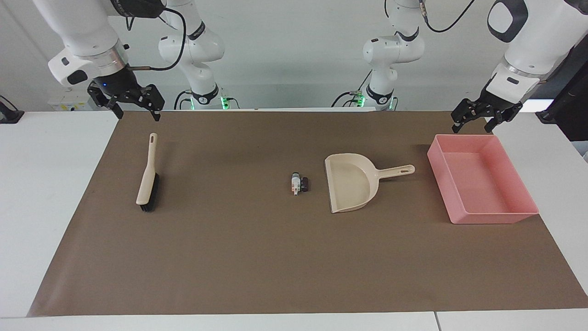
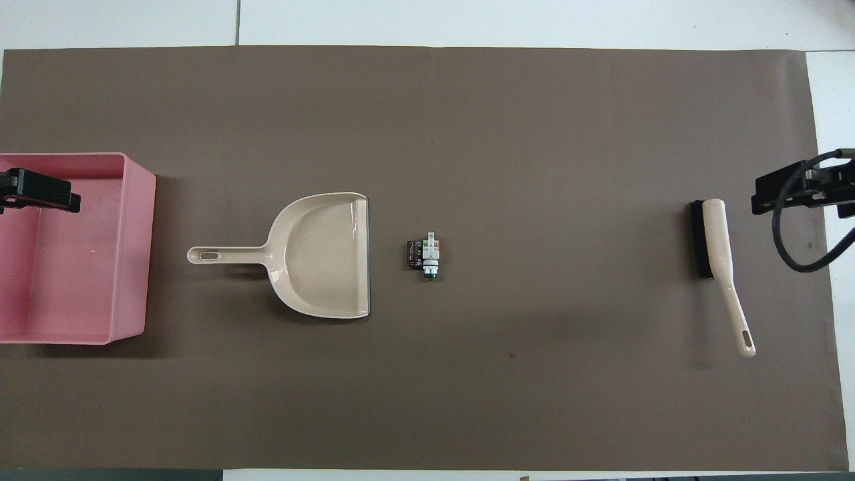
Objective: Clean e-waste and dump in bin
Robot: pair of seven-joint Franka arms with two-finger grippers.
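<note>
While both arms wait raised at the two ends of the brown mat (image 1: 229, 257), I see the e-waste (image 1: 299, 183) lying mid-mat as one tight clump: a white-grey bit with an orange mark touching a black bit. It sits well apart from both pincers, roughly between them and no farther from the robots than either.

Just beside the clump, toward the left arm's end, the beige dustpan (image 1: 351, 181) lies flat with its wide mouth facing the bits and its handle pointing at the bin (image 1: 498, 216). Nothing lies in the small gap between mouth and clump. The pink bin stands next along, near the handle's tip but not touching it, with nothing in it.

The left gripper (image 1: 475, 120) hangs over the bin, its fingers spread and holding nothing. So the dustpan lies between that pincer and the e-waste.

Toward the right arm's end, the brush (image 1: 148, 179) lies on the mat, bristles on its side toward the clump, handle pointing at the robots. The right gripper (image 1: 135, 109) hangs over the mat's edge near the brush's head, fingers spread, holding nothing.
</note>
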